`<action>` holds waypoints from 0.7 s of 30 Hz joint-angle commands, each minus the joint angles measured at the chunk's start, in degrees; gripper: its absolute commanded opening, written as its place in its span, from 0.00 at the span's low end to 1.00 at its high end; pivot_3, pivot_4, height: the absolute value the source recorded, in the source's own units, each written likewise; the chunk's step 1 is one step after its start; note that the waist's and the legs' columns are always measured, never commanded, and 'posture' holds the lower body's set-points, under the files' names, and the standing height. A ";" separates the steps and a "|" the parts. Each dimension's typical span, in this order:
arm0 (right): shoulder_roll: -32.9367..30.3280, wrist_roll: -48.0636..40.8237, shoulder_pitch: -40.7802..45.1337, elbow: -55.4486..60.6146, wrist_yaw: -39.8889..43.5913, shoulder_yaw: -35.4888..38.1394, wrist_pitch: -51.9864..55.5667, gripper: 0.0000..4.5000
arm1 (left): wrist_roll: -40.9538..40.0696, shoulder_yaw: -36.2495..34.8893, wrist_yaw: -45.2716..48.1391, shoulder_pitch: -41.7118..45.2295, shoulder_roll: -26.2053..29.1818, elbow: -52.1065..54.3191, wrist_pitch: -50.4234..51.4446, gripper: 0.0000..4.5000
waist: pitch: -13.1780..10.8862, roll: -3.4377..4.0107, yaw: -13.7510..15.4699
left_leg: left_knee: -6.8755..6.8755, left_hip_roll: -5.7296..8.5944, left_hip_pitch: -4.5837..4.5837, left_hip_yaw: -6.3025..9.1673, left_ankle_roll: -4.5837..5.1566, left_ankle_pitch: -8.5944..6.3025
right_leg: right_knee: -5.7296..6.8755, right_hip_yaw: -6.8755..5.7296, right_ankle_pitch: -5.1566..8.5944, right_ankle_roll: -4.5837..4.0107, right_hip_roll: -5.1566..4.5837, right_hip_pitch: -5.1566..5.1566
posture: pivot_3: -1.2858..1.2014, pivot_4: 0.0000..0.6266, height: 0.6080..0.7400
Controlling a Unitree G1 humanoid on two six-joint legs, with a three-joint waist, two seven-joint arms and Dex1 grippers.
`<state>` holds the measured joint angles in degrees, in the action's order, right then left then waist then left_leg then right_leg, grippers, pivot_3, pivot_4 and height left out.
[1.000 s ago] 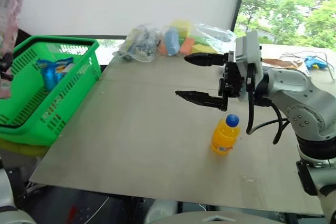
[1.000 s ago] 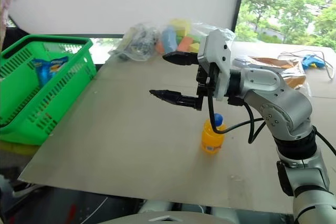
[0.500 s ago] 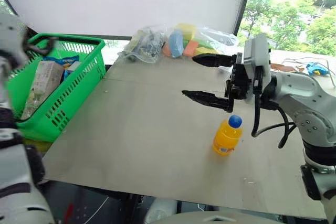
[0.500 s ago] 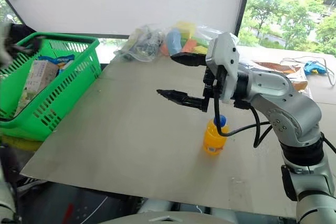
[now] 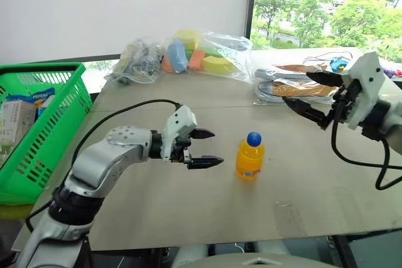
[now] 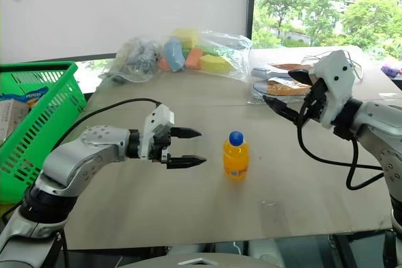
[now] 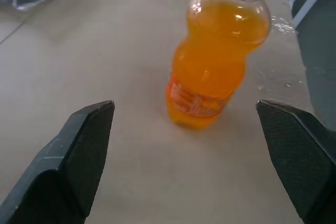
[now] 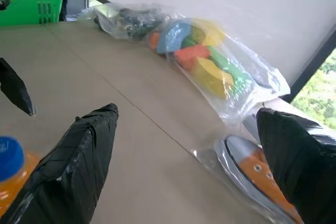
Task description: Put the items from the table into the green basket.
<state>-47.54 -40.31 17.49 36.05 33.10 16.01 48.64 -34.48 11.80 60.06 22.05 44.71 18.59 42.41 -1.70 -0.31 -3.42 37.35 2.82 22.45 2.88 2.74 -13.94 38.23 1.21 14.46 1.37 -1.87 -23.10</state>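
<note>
The left gripper (image 5: 207, 148) stood wide and empty, its 2 fingers aimed at the orange bottle (image 5: 249, 157) upright on the table (image 5: 188, 199) just ahead. The right gripper (image 5: 313, 96) hung wide, empty, beyond the bottle. The green basket (image 5: 44, 136) sat to the left of the left gripper.

The green basket (image 5: 44, 130) runs off the picture's left edge, so its far side is lost. The cartons (image 5: 16, 120) inside sit half behind its lattice wall, their print unreadable. The clear bag (image 5: 188, 54) holds coloured shapes, possibly sponges, too blurred to name.
</note>
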 commanded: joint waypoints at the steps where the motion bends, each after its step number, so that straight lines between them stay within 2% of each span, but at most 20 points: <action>1: -0.97 -0.88 -0.76 3.36 -1.33 3.61 0.25 1.00 | 2.78 2.21 4.36 3.12 -0.58 -3.25 -3.42 0.99 | -0.10 0.12 -0.59 | 0.03 0.00 -0.17 -0.03 0.00 0.00 | -0.01 0.01 0.00 0.00 0.00 0.21 | 0.44 0.02 1.00; 4: -0.81 -1.62 -2.54 5.21 -2.53 4.42 0.93 1.00 | 4.85 5.40 8.19 5.56 -2.44 -6.69 -5.56 0.99 | -0.16 0.20 -1.44 | 0.03 -0.01 -0.70 -0.08 0.01 0.00 | -0.26 0.06 0.17 -0.09 0.04 0.86 | 0.43 0.02 1.00; 7: -0.83 -2.32 -3.57 6.25 -3.39 5.29 1.52 1.00 | 7.40 8.11 10.10 7.36 -4.83 -9.65 -7.74 0.99 | -0.19 0.17 -2.23 | 0.06 0.00 -0.67 -0.10 0.08 -0.04 | -0.38 0.09 0.09 0.18 0.01 0.92 | 0.42 0.03 1.00; 14: -2.29 -4.56 -7.99 9.46 -3.92 9.60 3.39 1.00 | 14.65 13.13 8.98 12.55 -14.10 -18.77 -12.74 0.99 | -0.32 0.12 -3.34 | 0.05 0.01 -0.58 -0.05 0.24 -0.16 | -0.38 0.05 0.10 0.21 -0.05 0.87 | 0.39 0.05 1.00; 18: -3.29 -7.74 -12.26 11.47 -2.48 12.86 4.74 1.00 | 17.44 14.97 10.87 13.45 -16.46 -21.42 -15.36 0.99 | -0.41 0.10 -4.19 | 0.05 0.01 -0.57 -0.05 0.24 -0.16 | -0.39 0.06 0.12 0.24 -0.05 0.87 | 0.39 0.05 1.00; 21: -5.56 -12.42 -18.18 13.36 1.72 15.84 6.71 1.00 | 19.10 15.62 11.72 13.04 -17.12 -22.97 -17.65 0.80 | -0.49 0.13 -5.29 | 0.05 0.00 -0.58 -0.06 0.24 -0.16 | -0.39 0.07 0.14 0.27 -0.05 0.88 | 0.38 0.06 1.00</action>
<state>-51.75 -49.70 0.50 46.97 32.38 28.77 54.58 -16.45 27.61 71.02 34.61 27.60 -4.12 26.66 -2.19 -0.18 -8.71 37.40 2.82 21.89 2.82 2.98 -14.10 37.83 1.28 14.62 1.66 -1.92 -22.22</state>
